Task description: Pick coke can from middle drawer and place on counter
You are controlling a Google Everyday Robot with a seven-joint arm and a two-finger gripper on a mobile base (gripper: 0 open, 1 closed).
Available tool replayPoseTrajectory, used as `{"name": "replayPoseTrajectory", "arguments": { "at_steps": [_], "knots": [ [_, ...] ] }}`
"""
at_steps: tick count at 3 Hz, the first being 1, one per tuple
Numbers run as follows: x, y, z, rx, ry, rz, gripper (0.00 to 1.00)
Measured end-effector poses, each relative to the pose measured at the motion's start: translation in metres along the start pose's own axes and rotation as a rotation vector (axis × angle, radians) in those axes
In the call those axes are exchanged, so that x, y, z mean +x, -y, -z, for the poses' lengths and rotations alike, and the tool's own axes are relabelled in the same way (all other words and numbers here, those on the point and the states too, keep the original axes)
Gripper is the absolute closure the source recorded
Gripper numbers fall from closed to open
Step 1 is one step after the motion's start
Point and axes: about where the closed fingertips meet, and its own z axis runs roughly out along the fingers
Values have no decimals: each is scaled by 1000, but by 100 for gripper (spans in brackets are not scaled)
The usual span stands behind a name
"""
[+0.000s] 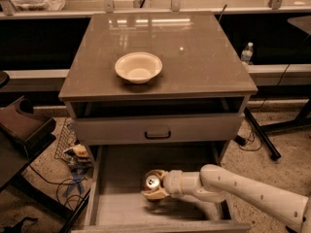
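The coke can (152, 181) shows its silver top and a red-orange side, lying inside the open middle drawer (121, 210) at the bottom of the view. My gripper (154, 184) reaches in from the right on a white arm, and its fingers (154, 194) are shut around the can just above the drawer's pale bottom. The counter (194, 52) is the glossy grey-brown slab on top of the cabinet, above the drawer.
A cream bowl (138, 67) sits on the counter left of centre. A shut drawer front with a black handle (157, 134) hangs over the open drawer. A clear water bottle (247, 53) stands to the right. Cables and clutter (75, 154) lie on the floor at left.
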Motion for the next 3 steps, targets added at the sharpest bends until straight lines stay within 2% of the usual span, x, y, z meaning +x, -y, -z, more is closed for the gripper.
{"name": "replayPoseTrajectory", "arguments": {
  "at_steps": [1,2,3],
  "knots": [
    [-14,0,6,6,-2,-9,100],
    [-41,-1,22,16,-12,-21,100],
    [-87,-5,55,18,-6,-62,100]
  ]
}}
